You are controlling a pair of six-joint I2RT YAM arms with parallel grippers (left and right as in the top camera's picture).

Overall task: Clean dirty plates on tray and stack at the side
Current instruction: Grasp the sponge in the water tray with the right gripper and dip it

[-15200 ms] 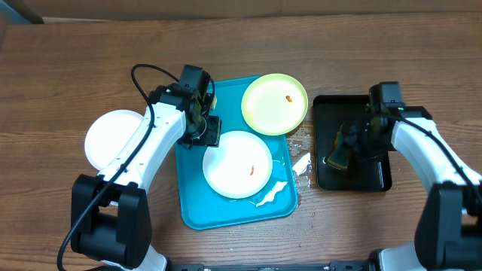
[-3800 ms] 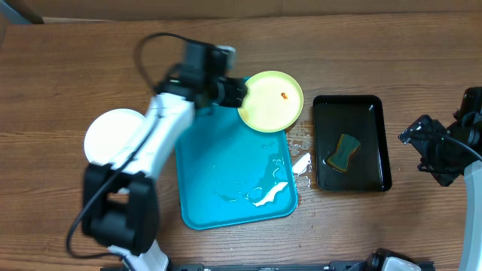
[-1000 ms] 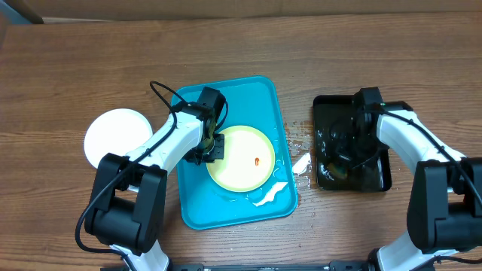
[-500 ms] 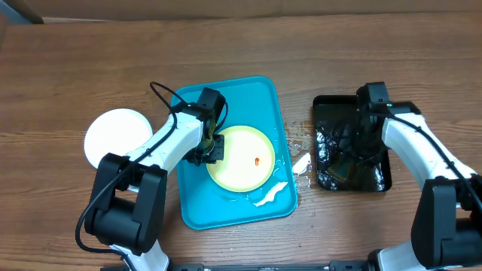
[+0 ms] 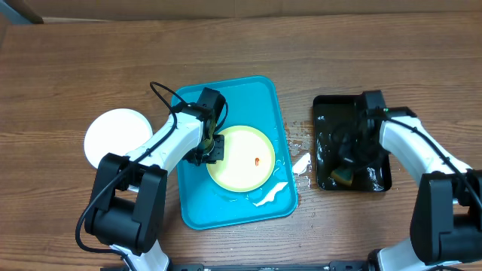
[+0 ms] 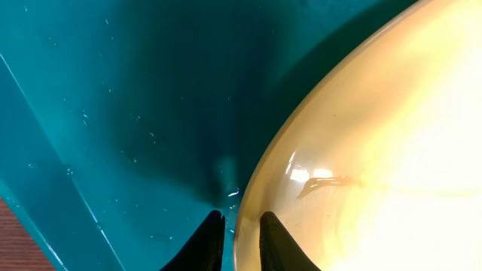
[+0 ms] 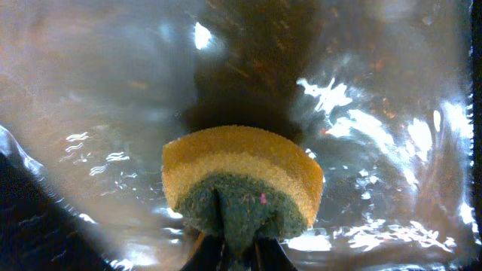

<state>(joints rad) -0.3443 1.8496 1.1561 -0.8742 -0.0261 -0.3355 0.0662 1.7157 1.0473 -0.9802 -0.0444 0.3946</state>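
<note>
On the wooden table (image 5: 60,75), the large turquoise plastic tray (image 5: 260,94) with its raised rim holds one pale yellow-green round plate (image 5: 237,169). The plate lies flat in the tray's middle, with a small red smear (image 5: 257,161) right of its centre. Beads of water dot the tray floor, and a torn white scrap (image 5: 271,196) lies at the near right corner. The left gripper (image 6: 241,218) has its fingers (image 6: 213,241) drawn narrow, astride that plate's left rim but not yet pinching it. Left of the tray, on bare wood, sits a white round plate (image 5: 115,138); whether it is one plate or a stack I cannot tell from above. To the right, the small black rectangular tray (image 5: 327,113) holds shallow water and a yellow sponge with a green scouring face (image 7: 241,181). The right gripper (image 7: 230,252) is clamped tight on the sponge's green edge.
</note>
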